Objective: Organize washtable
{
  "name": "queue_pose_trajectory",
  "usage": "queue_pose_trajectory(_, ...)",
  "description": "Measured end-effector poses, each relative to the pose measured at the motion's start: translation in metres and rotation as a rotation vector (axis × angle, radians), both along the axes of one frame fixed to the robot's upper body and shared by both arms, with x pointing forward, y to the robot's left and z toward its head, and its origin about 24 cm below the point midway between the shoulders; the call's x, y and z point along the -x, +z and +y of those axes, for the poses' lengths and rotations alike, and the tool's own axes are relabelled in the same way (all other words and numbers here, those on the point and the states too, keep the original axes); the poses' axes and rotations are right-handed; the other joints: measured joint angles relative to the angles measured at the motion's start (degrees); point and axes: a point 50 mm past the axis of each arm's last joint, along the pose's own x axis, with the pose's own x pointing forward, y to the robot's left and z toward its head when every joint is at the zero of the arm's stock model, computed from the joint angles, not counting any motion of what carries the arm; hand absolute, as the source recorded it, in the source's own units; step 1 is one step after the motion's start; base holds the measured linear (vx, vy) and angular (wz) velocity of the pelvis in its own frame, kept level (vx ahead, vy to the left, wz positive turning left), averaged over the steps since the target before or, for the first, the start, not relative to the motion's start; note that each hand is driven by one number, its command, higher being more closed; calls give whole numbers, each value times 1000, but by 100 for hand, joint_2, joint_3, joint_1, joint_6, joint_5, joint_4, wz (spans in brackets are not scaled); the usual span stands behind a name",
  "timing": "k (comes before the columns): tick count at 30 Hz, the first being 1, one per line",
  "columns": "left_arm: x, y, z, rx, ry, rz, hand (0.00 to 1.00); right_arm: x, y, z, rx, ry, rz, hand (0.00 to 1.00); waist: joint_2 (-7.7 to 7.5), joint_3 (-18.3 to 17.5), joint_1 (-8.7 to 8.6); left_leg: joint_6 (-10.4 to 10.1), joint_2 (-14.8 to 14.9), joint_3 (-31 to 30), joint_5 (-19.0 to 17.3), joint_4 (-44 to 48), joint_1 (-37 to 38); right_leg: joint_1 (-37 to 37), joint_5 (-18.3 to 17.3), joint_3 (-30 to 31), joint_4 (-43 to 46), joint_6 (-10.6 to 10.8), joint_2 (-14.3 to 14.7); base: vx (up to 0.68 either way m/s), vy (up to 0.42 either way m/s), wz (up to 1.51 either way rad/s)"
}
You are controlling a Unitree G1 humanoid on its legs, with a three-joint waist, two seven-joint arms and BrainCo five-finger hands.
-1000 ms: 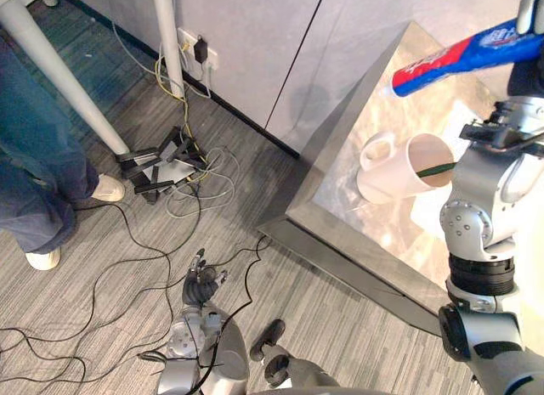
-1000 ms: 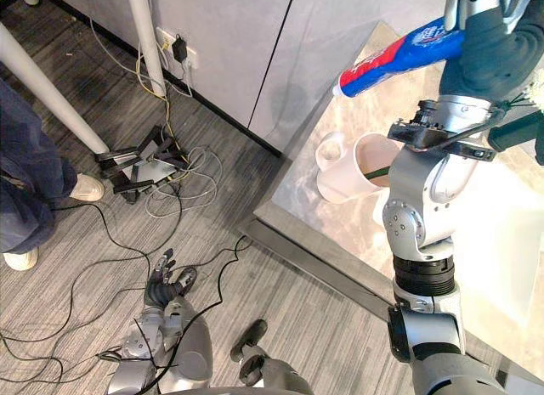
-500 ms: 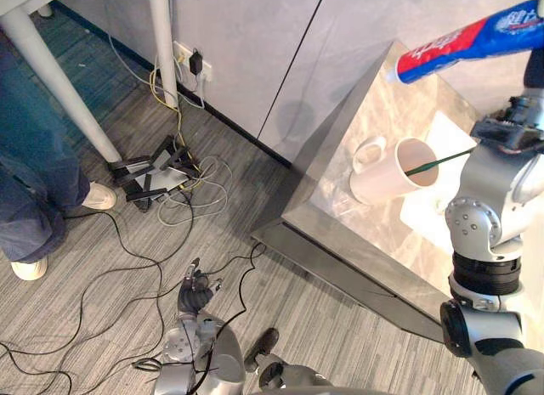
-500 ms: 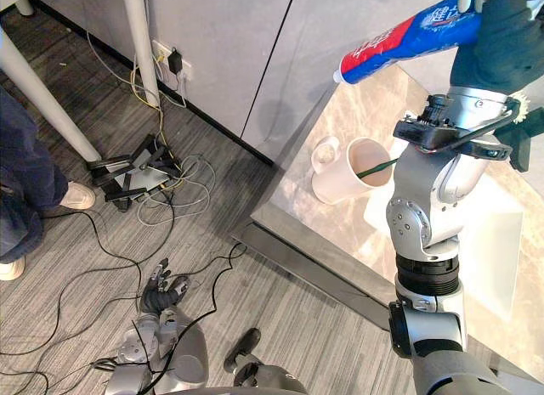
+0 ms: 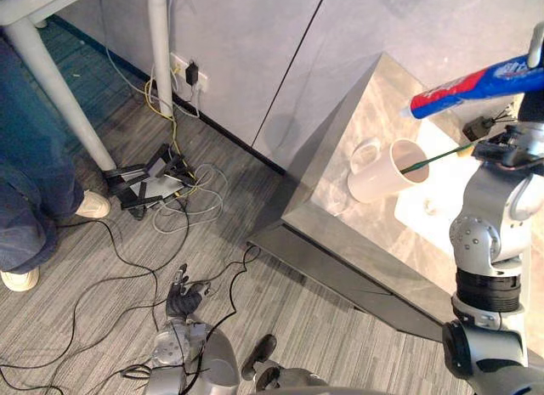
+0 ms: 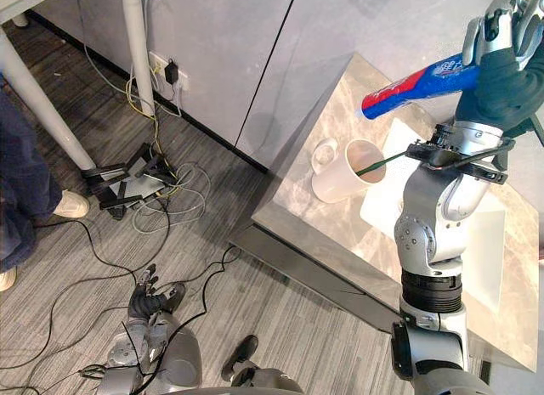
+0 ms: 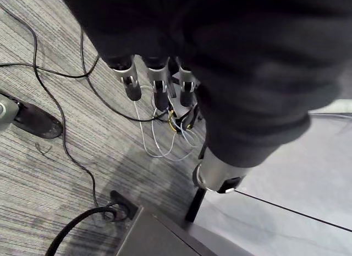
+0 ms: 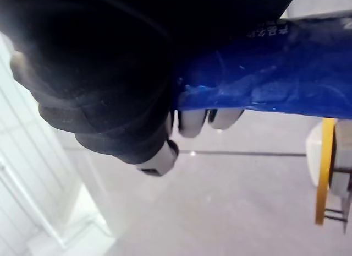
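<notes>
Clutching a toothpaste tube (image 6: 415,80) in curled fingers, the right hand (image 6: 501,38) hovers above a white mug (image 6: 340,176) on the washtable (image 6: 316,235); left hand (image 5: 180,300) hangs low at near left, fingers relaxed.

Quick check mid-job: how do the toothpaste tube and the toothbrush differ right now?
The toothpaste tube is gripped in the right robot hand, up in the air above the washtable; the toothbrush is held by nothing and sits in the white mug. The toothpaste tube is thick and blue, red and white; the toothbrush shows as a thin green handle poking from the mug's mouth. Both are long and lie at a slant.
</notes>
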Motion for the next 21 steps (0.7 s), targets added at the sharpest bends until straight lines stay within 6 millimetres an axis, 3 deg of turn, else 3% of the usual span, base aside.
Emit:
queue_pose_trajectory(8, 2, -3, 4, -6, 6, 22, 0, 5, 2, -14, -15, -60, -10, 100, -51, 5, -156, 60, -106, 19, 139, -84, -82, -63, 2, -84, -91, 0, -91, 24, 27, 3)
queue_pose_trajectory(13, 1, -3, 1, -1, -3, 20, 0, 6, 2, -16, -29, -68, -9, 100, -27, 28, -132, 54, -69, 104, 135, -19, -284, -257, 2, -82, -102, 0, -77, 42, 18, -8)
queue_pose_trajectory(21, -14, 4, -11, 8, -50, -26, 0, 16, -5, -14, -69, -63, -15, 100, 212, 219, -58, 43, -40, 21, 120, 29, -438, -351, 3, -160, -64, 0, -86, 45, 27, 4)
